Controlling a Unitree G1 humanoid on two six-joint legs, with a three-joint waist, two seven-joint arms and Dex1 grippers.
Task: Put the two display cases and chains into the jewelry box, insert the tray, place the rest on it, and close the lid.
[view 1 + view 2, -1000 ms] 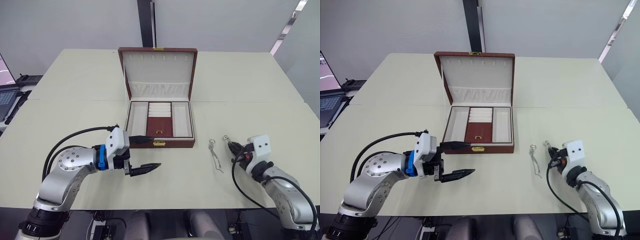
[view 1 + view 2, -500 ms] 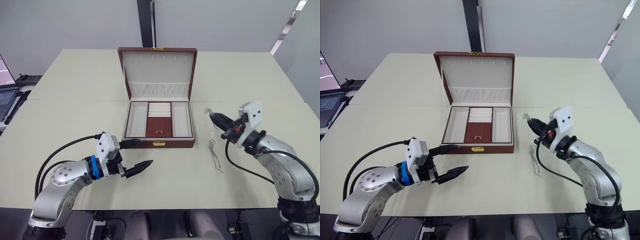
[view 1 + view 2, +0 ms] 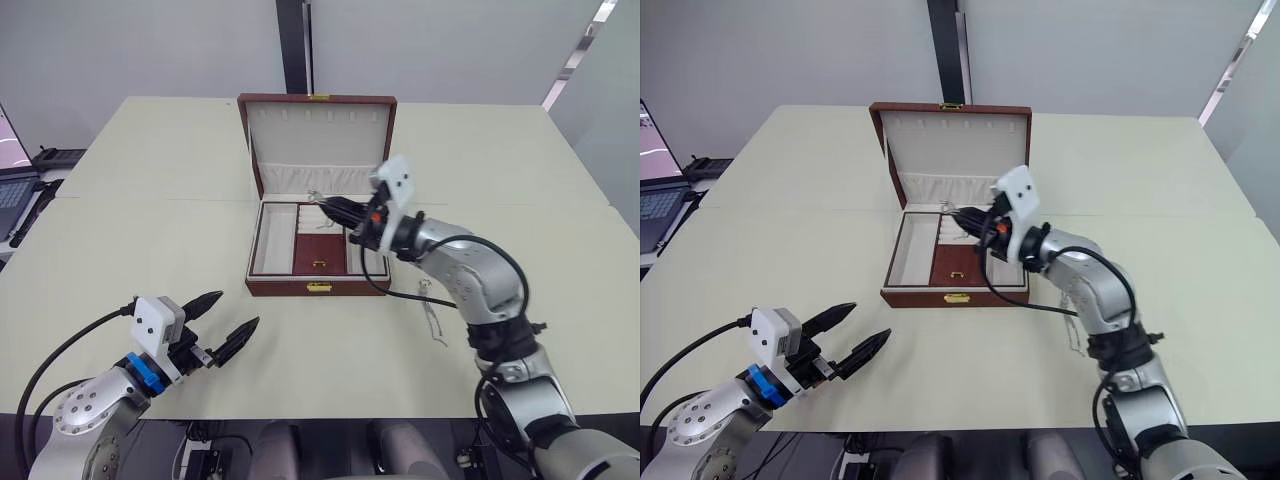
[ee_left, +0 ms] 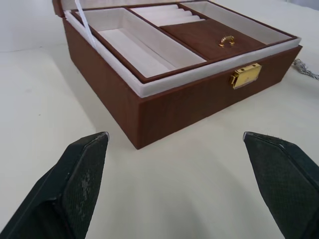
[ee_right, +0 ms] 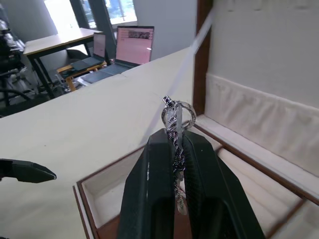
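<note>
The right gripper [image 5: 175, 149], jaws clamped on 1 chain [image 5: 175, 119], hangs over the open jewelry box [image 3: 318, 288] at mid-bench. Another chain [image 3: 432, 320] lies beside the box's right side. The left gripper [image 3: 222, 322], jaws apart, hovers near the bench's front edge.

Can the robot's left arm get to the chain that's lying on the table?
Probably not easily. The left pincer hangs open near the table's front-left, while the chain lies beyond the jewelry box's front right corner. No object blocks the way, but it looks a long stretch across.
</note>
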